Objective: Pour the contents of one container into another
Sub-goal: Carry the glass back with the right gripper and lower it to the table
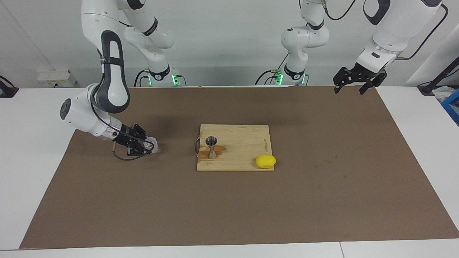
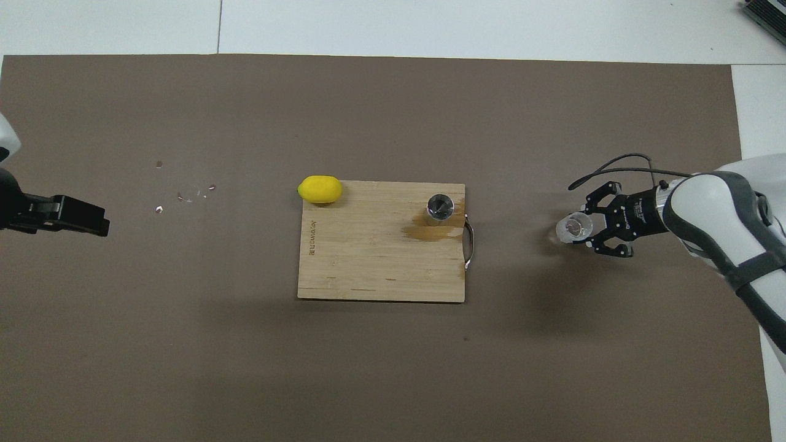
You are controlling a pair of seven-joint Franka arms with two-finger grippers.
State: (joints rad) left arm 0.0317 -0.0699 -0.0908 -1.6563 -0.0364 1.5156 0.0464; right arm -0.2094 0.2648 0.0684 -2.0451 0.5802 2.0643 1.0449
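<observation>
The clear glass cup (image 1: 152, 146) (image 2: 574, 228) is low at the brown mat (image 1: 322, 186) (image 2: 184, 344) toward the right arm's end of the table, with the right gripper (image 1: 145, 145) (image 2: 591, 228) low around it, fingers on either side; can't tell if they're actually squeezing it. The steel jigger (image 1: 212, 147) (image 2: 440, 208) stands on the wooden cutting board (image 1: 240, 150) (image 2: 368, 258) mid-table, next to a wet stain (image 2: 430, 232). A lemon (image 1: 265, 161) (image 2: 320, 189) lies at the board's corner. The left gripper (image 1: 353, 86) (image 2: 92, 218) waits up in the air over the mat's edge, fingers wide. White tabletop (image 1: 36, 114) (image 2: 430, 24) around the mat, plain white wall (image 1: 229, 43).
</observation>
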